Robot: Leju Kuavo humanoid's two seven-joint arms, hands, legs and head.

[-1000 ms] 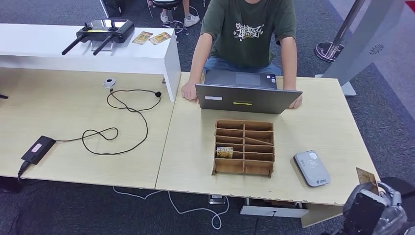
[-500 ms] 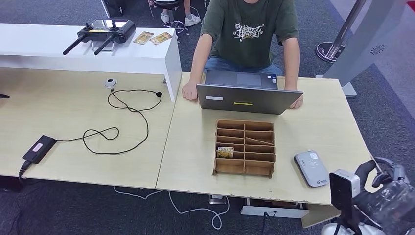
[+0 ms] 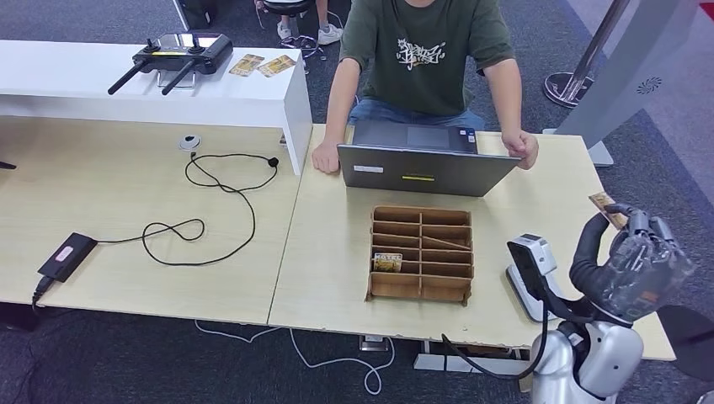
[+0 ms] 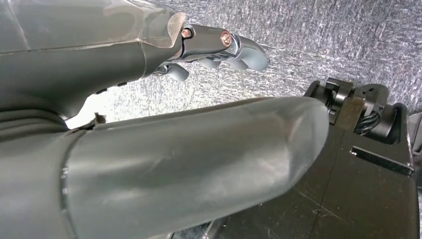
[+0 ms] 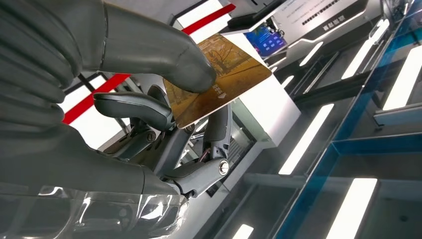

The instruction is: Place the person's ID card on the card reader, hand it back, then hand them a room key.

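Cards first: going left to right from my head view, the wooden rack (image 3: 420, 253) sits mid-table with one room key (image 3: 387, 262) in a slot at its 9 o'clock side. The card reader (image 3: 536, 289) lies at the rack's 3 o'clock, partly hidden by my arm. My right robot hand (image 3: 633, 257) pinches a room key card (image 3: 608, 207) by one edge. I judge it light, stiff and slick, so an edge pinch suits it. The wrist view shows the thumb (image 5: 164, 52) pressing its face. My left robot hand (image 4: 219, 47) is wide open, grasping nothing.
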